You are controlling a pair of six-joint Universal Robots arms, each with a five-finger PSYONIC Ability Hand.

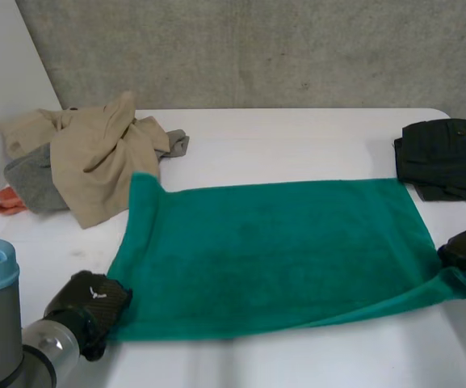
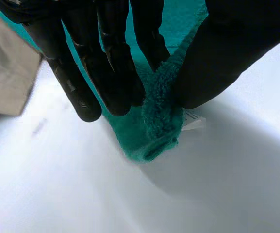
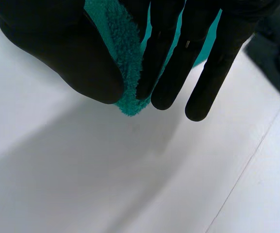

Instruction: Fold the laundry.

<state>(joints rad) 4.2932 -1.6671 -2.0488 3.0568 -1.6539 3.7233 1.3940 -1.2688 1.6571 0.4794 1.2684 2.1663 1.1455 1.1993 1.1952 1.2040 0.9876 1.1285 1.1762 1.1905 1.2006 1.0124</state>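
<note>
Towel (image 1: 265, 259) corners are pinched, one in each hand. The left hand (image 2: 106, 43) presses the near-left corner between straight fingers (image 2: 118, 82) and thumb, with a small white label (image 2: 195, 119) poking out beside the thumb. The right hand (image 3: 188, 43) nips the near-right corner the same way (fingers straight, thumb clamped against the pile). Out from those grips the teal cloth lies spread flat across the white table (image 1: 297, 137), its near-right corner drawn a little up off the surface. No fold shows in it yet, so I judge the first fold is only now being set up. Beyond it, a heap of beige and grey garments (image 1: 87, 162) sits unfolded at the far left, while a dark garment (image 1: 447, 158) at the far right looks already folded.
</note>
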